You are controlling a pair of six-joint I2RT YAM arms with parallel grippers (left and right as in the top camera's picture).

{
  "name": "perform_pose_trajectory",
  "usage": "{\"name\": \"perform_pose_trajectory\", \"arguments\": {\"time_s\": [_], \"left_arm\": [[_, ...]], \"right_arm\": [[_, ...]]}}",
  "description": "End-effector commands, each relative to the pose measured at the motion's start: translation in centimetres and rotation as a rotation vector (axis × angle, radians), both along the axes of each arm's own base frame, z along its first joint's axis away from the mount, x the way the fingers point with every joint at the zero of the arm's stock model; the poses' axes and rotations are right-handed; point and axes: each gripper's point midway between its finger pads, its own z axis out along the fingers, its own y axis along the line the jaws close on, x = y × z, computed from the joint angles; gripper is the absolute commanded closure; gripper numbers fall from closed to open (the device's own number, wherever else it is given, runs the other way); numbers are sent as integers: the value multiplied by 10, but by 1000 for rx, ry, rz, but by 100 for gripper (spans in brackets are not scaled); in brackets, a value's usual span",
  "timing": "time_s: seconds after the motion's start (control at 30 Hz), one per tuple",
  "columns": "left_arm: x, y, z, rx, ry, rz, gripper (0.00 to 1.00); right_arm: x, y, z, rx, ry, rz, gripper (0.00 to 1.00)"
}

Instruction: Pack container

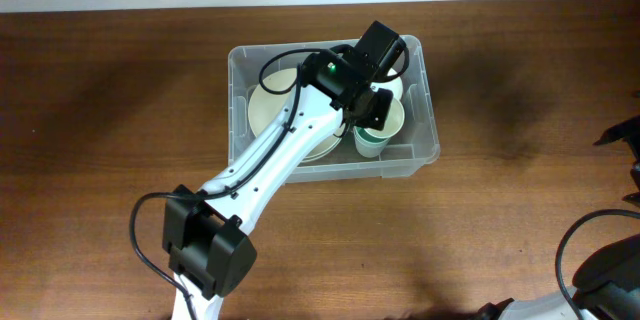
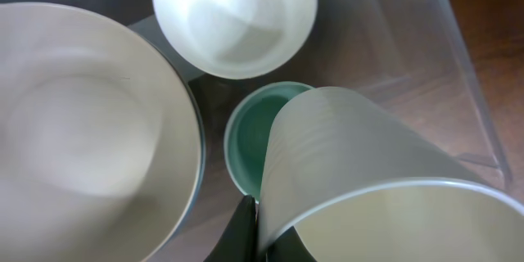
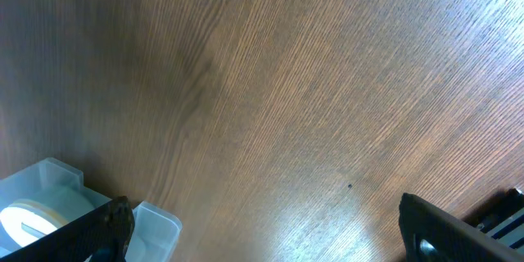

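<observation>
The clear plastic container (image 1: 428, 110) stands mid-table with my left arm reaching into it. In the left wrist view my left gripper (image 2: 259, 217) is shut on the wall of a cream cup (image 2: 360, 155), one finger outside and one inside its rim. The cup hangs tilted over a green cup (image 2: 246, 135) on the container floor. A large cream bowl (image 2: 82, 123) fills the left side and a small white bowl (image 2: 235, 16) lies beyond. My right gripper (image 3: 270, 237) is open over bare wood, holding nothing.
The container's clear side wall (image 2: 426, 65) rises close to the right of the held cup. A corner of the container (image 3: 49, 188) shows at the lower left of the right wrist view. Brown wooden table (image 1: 120, 110) surrounds the container.
</observation>
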Motion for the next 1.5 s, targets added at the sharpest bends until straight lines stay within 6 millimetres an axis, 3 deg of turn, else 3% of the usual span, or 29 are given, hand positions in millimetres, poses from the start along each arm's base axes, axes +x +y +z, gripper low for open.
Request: {"name": "perform_pose_trajectory", "arguments": {"time_s": [0.0,0.2,0.43,0.5,0.53,0.63,0.73,0.9,0.97,1.1,1.23,1.47], "left_arm": [[8,9,-1,52,-36,12,98],[6,11,-8,67,-15,11,97],[4,8,-30,92,35,6,97],[4,8,-33,91,42,5,92],[4,8,-33,91,42,5,87],[6,8,-32,89,39,7,61],[8,7,-31,81,29,9,44],[19,3,-12,47,-20,4,1],[25,7,8,40,-51,4,1],[31,36,41,75,-79,67,1],[32,85,69,127,-97,225,0],[3,177,109,197,-80,515,0]], "right_arm": [[-2,0,-1,1,6,-10,1],[-2,0,-1,1,6,-10,1],[-2,0,-1,1,6,-10,1],[-2,0,-1,1,6,-10,1],[-2,0,-1,1,6,-10,1],[-2,0,-1,1,6,-10,1],[-2,0,-1,1,6,-10,1],[-2,0,-1,1,6,-10,1],[-2,0,-1,1,6,-10,1],[-2,0,-1,1,6,-10,1],[-2,0,-1,1,6,-10,1],[-2,0,-1,1,6,-10,1]]}}
